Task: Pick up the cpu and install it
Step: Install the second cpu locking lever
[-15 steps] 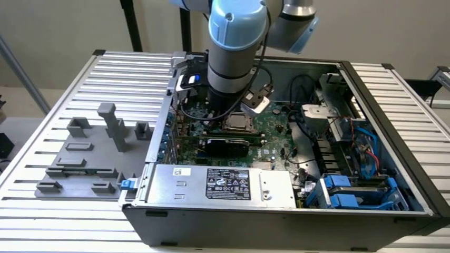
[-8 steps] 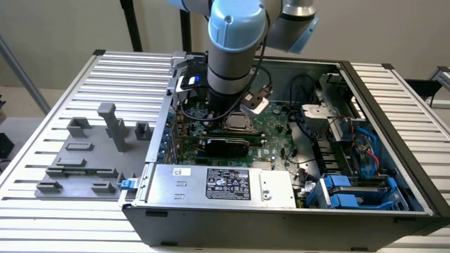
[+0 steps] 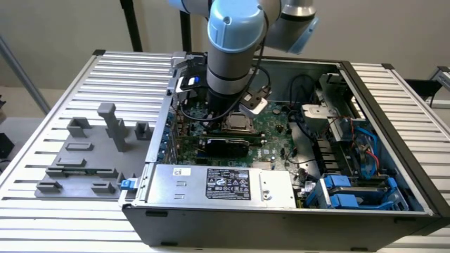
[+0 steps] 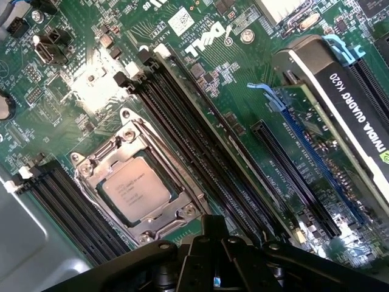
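Hovering over the open computer case (image 3: 393, 211), the arm reaches down into the middle of the motherboard (image 3: 271, 126), with its end effector (image 4: 213, 240) showing in the wrist view as a dark assembly just above the board, its fingers pressed together and, as far as can be seen, carrying nothing. The cpu (image 4: 135, 191) lies flat inside the socket (image 4: 130, 182), silver top up, framed by the metal retention bracket, so it appears already seated where the task wants it; that would explain an empty end effector poised so close by. In the exterior view the socket region sits just beneath the arm, near the centre of the case, and the chip itself is hard to make out there. Black memory slots (image 4: 194, 146) run alongside the socket, close enough that a straight vertical approach seems the sensible way to keep clear of them. A graphics card (image 4: 340, 97) stands on its slot well apart from the socket. On the slatted table (image 3: 70, 221), at about nine o'clock from the case in the exterior view, rests a grey fixture tray (image 3: 88, 158) with upright blocks, probably the staging place for parts, now well apart from the arm.
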Controlling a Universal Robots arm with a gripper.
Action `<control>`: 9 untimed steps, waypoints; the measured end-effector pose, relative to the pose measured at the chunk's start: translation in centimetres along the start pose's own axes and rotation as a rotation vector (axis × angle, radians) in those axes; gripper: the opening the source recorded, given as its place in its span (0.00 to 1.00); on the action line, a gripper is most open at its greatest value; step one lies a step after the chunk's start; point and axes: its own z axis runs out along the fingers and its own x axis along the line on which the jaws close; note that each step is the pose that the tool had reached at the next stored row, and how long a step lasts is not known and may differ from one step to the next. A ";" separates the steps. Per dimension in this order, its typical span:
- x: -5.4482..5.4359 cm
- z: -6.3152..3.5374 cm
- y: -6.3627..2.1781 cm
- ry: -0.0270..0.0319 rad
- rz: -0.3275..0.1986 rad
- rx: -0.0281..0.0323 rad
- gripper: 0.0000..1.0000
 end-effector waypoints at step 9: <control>0.3 0.23 -0.24 -0.0147 0.002 -0.0119 0.11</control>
